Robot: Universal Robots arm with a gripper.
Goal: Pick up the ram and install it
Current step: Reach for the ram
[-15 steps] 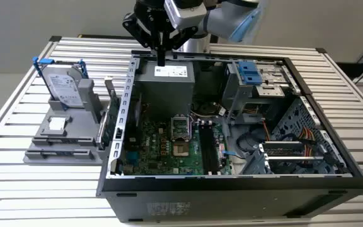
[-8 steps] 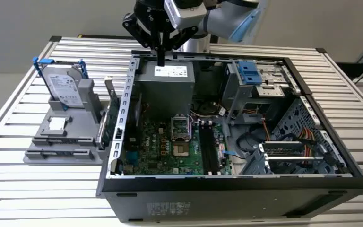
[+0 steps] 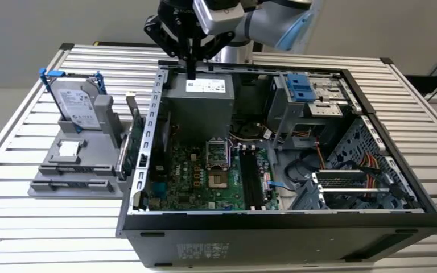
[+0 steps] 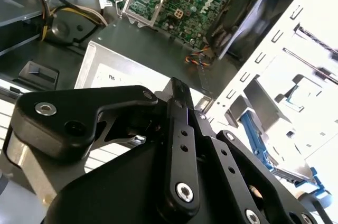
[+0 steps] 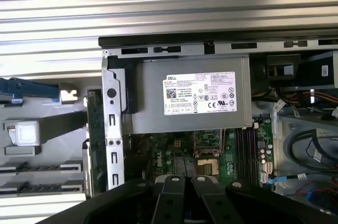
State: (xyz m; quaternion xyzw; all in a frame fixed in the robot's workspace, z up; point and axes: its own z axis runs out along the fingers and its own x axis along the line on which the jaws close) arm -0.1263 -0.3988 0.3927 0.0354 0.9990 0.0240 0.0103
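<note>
Hangs the gripper (image 3: 192, 73), clenched on nothing, over the power supply (image 3: 200, 108), well apart from the ram (image 3: 136, 129) seemingly standing edgewise in the grey rack (image 3: 74, 176): probably light, stiff, fragile, best pinched across its top edge.

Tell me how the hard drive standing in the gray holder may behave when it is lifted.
The hard drive looks like a stiff metal block, so probably heavy for its size. It stands on edge in the gray holder, so a sideways push could tip it.
</note>
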